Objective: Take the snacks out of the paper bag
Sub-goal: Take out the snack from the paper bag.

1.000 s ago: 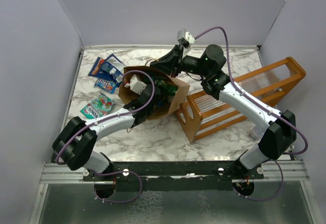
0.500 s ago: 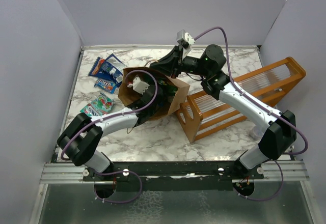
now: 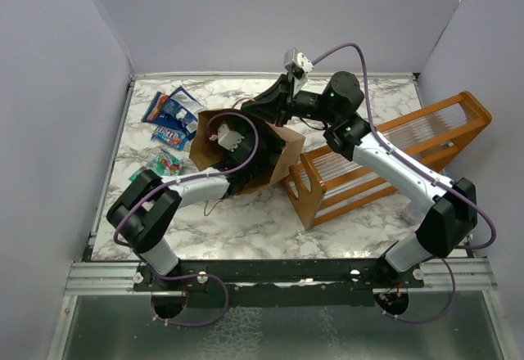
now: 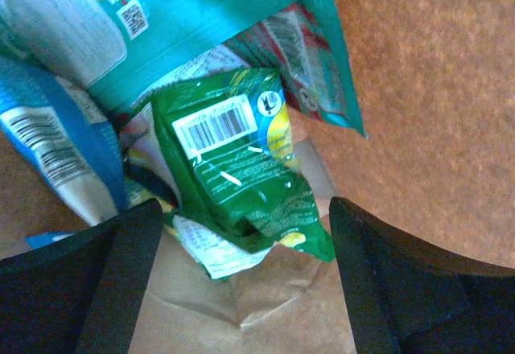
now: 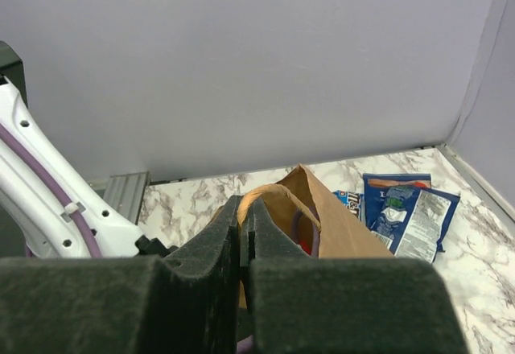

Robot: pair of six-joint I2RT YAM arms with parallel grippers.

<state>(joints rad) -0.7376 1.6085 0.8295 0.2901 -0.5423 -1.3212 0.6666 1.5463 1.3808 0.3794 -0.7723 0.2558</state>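
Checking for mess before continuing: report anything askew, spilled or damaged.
Nothing looks spilled or torn. The paper bag sits tilted and creased, its handle pinched by the right gripper. Inside, the green packet is crumpled, between the open fingers of the left gripper. Loose snacks lie overlapping left of the bag.

The paper bag (image 3: 284,154) is brown kraft paper, matt and creased, and its inner wall looks coarse and fibrous in the left wrist view. Inside the bag, the green packet (image 4: 241,169) and the teal packet (image 4: 201,16) are glossy, crinkled film. The blue packets (image 3: 168,113) left of the bag shine likewise. Under the bag, the counter (image 3: 270,221) looks like smooth white-and-grey marble. Right of the bag, the rack (image 3: 301,192) is orange wood with clear plastic slats. At the bag's handle, the pads (image 5: 205,245) of the right hand (image 5: 244,213) are dark, matt and foam-like.
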